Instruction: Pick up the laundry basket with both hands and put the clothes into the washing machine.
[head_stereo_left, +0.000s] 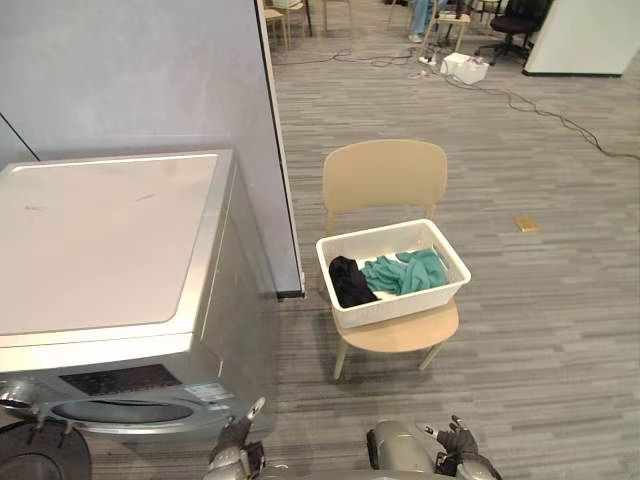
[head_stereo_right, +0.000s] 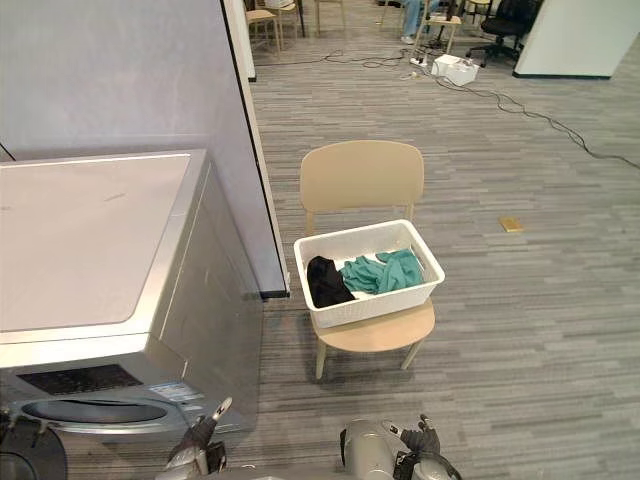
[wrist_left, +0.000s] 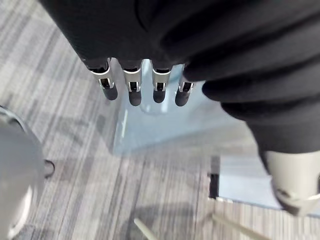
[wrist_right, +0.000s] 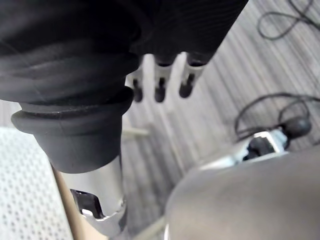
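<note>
— So, where does the laundry basket (head_stereo_left: 398, 306) sit?
— On the seat of a tan chair (head_stereo_left: 385, 175), out on the floor (head_stereo_left: 540, 330). A black garment (head_stereo_left: 349, 281) and a teal garment (head_stereo_left: 405, 271) lie inside it, side by side.
— And the washing machine (head_stereo_left: 100, 250)?
— To the robot's left of the chair, with its round port (head_stereo_left: 120, 411) on the near face. The end of a grey partition (head_stereo_left: 150, 70) stands between machine and chair, just beside both.
— The hands?
— Low at the near edge of the head views. The left hand (head_stereo_left: 236, 447) is by the machine's front corner and the right hand (head_stereo_left: 458, 440) farther right. Both are well apart from the basket, with floor between.
— Grasping anything?
— No. Each wrist view has its fingers (wrist_left: 131, 89) straight and loose over the floor, nothing in them.
— Anything else?
— The right wrist view catches a white perforated surface (wrist_right: 25, 185) close by, and I cannot tell what it is. The head views give cables (head_stereo_left: 540, 110), a white box (head_stereo_left: 467, 68) and a small tan object (head_stereo_left: 527, 224) on the floor beyond the chair.
</note>
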